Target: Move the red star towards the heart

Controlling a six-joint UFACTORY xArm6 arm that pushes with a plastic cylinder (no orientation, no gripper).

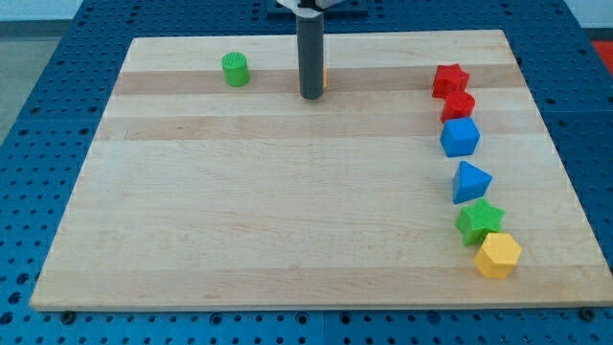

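Observation:
The red star lies near the board's top right. It touches a red round block just below it. My tip rests on the board at top centre, far to the left of the star. A small orange-yellow sliver shows at the rod's right edge. It is a block mostly hidden behind the rod, and its shape cannot be made out. No heart shows clearly elsewhere.
A green cylinder stands at top left. Down the right side, below the red blocks, lie a blue cube, a blue triangle, a green star and a yellow hexagon. The wooden board sits on a blue pegboard.

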